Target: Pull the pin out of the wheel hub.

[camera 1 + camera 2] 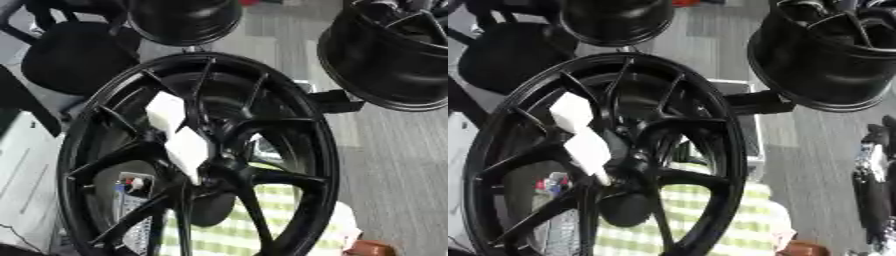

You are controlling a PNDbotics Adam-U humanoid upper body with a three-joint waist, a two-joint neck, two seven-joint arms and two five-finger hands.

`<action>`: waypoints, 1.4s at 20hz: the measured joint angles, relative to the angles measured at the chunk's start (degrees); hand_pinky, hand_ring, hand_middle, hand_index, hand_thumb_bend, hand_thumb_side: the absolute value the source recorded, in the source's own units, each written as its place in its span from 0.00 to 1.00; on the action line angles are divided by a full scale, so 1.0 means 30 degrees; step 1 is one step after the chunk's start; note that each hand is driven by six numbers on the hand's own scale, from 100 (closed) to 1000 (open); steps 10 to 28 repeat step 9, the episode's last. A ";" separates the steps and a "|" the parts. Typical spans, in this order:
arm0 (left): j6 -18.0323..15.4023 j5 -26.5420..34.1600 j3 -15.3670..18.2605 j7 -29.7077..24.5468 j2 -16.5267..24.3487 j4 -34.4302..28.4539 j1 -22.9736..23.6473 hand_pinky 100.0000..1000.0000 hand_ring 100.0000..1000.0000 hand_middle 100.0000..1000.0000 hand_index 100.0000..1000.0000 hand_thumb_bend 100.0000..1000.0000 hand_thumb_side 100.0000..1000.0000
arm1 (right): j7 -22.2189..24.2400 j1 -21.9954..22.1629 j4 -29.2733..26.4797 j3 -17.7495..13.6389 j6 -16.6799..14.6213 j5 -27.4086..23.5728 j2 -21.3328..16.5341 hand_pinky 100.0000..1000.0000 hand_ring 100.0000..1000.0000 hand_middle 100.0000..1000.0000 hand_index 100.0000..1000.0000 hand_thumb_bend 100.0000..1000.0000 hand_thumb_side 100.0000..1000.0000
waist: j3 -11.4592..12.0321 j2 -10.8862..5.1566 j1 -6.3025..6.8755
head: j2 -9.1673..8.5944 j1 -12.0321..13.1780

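The wheel hub (229,167) sits at the centre of a black spoked wheel (197,155) that fills my view, lying nearly flat. Across its spokes lie two white blocks (179,132), running from upper left down toward the hub; I judge these to be the pin, though I cannot be sure. At the right edge a dark arm (877,190) hangs, well apart from the hub. Only my right hand shows, there at the edge; the state of both is unknown.

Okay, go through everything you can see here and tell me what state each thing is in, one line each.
Large black wheel: lying nearly flat, spokes facing the camera.
White pieces: two, sitting on the spokes near the hub, untouched.
Upper right wheel: barrel side showing, apart from the large one.
Top wheel: partly out of frame.
Dark arm: right edge, idle; hand unclear.
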 measured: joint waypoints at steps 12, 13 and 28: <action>0.2171 1.0452 0.0414 0.4457 -0.3982 -1.1052 0.3790 0.74 0.71 0.70 0.80 0.00 0.55 | -0.0010 -0.0176 0.0001 -0.0059 -0.0477 0.0018 -0.0281 0.94 0.85 0.67 0.81 0.00 0.64 | 0.0010 0.0000 -0.0362 | -0.0024 -0.0281; 0.2171 1.0452 0.0414 0.4457 -0.3982 -1.1052 0.3790 0.74 0.71 0.70 0.80 0.00 0.55 | -0.0010 -0.0176 0.0001 -0.0059 -0.0477 0.0018 -0.0281 0.94 0.85 0.67 0.81 0.00 0.64 | 0.0010 0.0000 -0.0362 | -0.0024 -0.0281; 0.2171 1.0452 0.0414 0.4457 -0.3982 -1.1052 0.3790 0.74 0.71 0.70 0.80 0.00 0.55 | -0.0010 -0.0176 0.0001 -0.0059 -0.0477 0.0018 -0.0281 0.94 0.85 0.67 0.81 0.00 0.64 | 0.0010 0.0000 -0.0362 | -0.0024 -0.0281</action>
